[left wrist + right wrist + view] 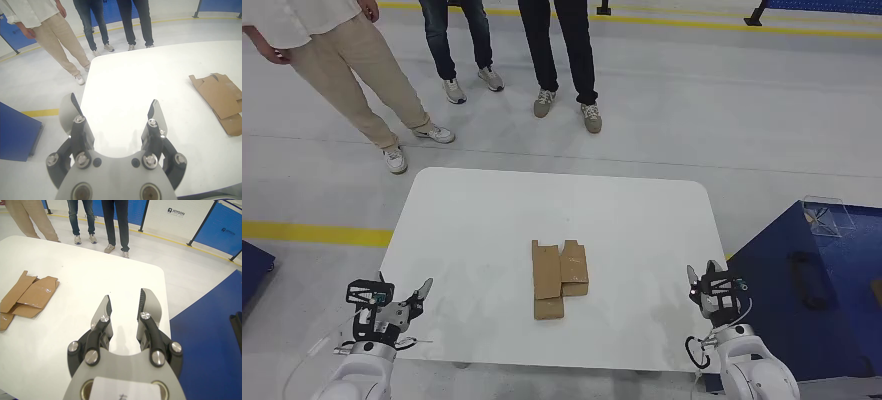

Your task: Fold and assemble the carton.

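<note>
Flattened brown cardboard carton (559,278) (219,98) (32,296), unfolded and unassembled, flat on the white table (472,230) (132,75) (94,272). Near the middle of the tabletop, a little toward the robot's edge. Made up of overlapping panels: in the top view two strips side by side, the left one longer and reaching nearer the robot, the right one shorter. Notched flap ends at the far side. Patches of shiny clear tape on the upper panel, seen from the right wrist view. Touched by neither gripper, well apart from both.

Left gripper (404,285) (113,98) above the table's near left corner, fingers spread wide, nothing between them. Ribbed black pads facing inward, one finger out past the table edge over the floor.

Right gripper (702,272) (125,293) above the near right edge of the table, fingers also apart but with a narrower gap than the left, nothing held.

Rounded corners on the table, light grey floor around it. Blue platform (802,290) (204,332) just beside the table's right side. Another blue panel (252,265) (15,132) off to the left, with a yellow floor line (312,233) running toward the table.
</note>
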You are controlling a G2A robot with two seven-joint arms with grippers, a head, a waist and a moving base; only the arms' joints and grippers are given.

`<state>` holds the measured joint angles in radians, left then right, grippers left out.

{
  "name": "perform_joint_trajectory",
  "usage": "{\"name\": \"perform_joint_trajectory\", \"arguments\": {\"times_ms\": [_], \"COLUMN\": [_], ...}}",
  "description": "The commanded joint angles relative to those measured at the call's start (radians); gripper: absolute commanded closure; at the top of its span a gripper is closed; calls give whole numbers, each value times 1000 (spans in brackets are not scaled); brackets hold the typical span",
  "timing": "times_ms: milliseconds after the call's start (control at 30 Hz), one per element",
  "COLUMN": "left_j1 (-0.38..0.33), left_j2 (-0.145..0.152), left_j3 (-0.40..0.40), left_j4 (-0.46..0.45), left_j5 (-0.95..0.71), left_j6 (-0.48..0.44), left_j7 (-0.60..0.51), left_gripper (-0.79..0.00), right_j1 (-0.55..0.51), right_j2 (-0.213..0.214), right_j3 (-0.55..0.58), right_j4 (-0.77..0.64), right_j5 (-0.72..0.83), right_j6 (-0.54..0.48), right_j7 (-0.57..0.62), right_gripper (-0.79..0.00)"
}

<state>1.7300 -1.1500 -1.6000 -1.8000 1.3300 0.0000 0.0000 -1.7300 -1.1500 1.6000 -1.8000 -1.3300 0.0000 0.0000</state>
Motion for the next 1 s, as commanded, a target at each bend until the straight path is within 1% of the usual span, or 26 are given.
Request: {"name": "perform_joint_trajectory", "arguments": {"times_ms": [0,300,333,400,500,567,633,700,767,800,833,867,900,967], "left_j1": [0,0,1,-16,-57,-94,-142,-198,-263,-292,-339,-363,-407,-459], "left_j2": [0,0,-1,-5,-15,-23,-29,-34,-39,-42,-46,-47,-51,-56], "left_j3": [0,0,3,15,36,61,78,106,134,155,176,184,202,229], "left_j4": [0,0,1,-29,-63,-62,-44,-5,48,84,131,156,209,277], "left_j5": [0,0,-15,-122,-361,-572,-746,-903,-1022,-1096,-1193,-1230,-1289,-1345], "left_j6": [0,0,-5,-35,-71,-95,-98,-107,-109,-108,-94,-90,-80,-76], "left_j7": [0,0,-11,-81,-166,-253,-333,-439,-506,-556,-629,-659,-703,-742], "left_gripper": [-623,-623,-785,-785,-785,-785,-785,-785,-785,-785,-785,-785,-785,-785], "right_j1": [0,0,0,0,0,0,0,0,0,0,0,0,0,0], "right_j2": [0,0,0,0,0,0,0,0,0,0,0,0,0,0], "right_j3": [0,0,0,0,0,0,0,0,0,0,0,0,0,0], "right_j4": [0,0,0,0,0,0,0,0,0,0,0,0,0,0], "right_j5": [0,0,0,0,0,0,0,0,0,0,0,0,0,0], "right_j6": [0,0,0,0,0,0,0,0,0,0,0,0,0,0], "right_j7": [0,0,0,0,0,0,0,0,0,0,0,0,0,0], "right_gripper": [-303,-303,-785,-785,-785,-785,-785,-785,-785,-785,-785,-785,-785,-785]}}
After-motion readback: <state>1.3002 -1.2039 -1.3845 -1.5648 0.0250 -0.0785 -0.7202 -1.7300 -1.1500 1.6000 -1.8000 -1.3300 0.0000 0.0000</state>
